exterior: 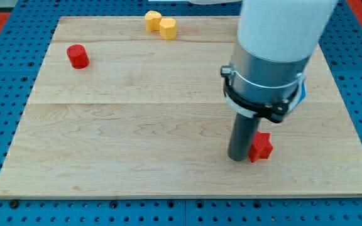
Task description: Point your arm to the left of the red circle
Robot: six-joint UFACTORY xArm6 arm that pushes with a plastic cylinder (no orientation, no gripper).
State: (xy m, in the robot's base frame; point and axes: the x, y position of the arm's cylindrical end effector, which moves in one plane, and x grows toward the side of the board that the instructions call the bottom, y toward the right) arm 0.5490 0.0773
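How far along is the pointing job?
Early, judging by layout. Done: nothing visible yet. In hand: my tip sits at the view's lower right, right beside a red star-like block, not the target. Left: cross the board to the red circle at the view's upper left and stop on its left side. Two yellow blocks sit at top.

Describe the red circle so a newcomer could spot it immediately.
Start at the wooden board and go to its top-left corner in the view. The red circle stands alone there, a short round cylinder, unlike the jagged red block beside my tip.
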